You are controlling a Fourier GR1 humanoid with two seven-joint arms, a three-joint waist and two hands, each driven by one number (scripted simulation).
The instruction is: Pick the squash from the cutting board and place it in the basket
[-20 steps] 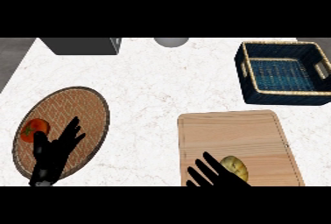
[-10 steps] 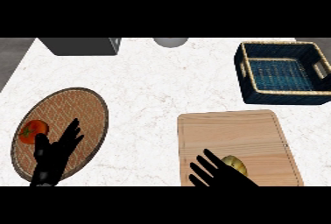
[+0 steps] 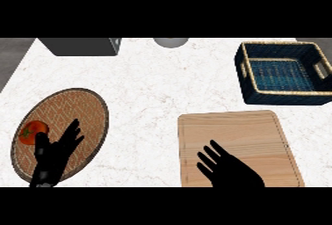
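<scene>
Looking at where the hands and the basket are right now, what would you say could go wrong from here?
1. The right hand covers the spot on the cutting board where the squash should lie; the squash is hidden, so whether the fingers are round it cannot be checked.
2. The basket sits at the far right corner, so the carry crosses open counter and must clear its raised rim.
3. The left hand rests over the woven plate beside a tomato; any movement might nudge it.
</scene>
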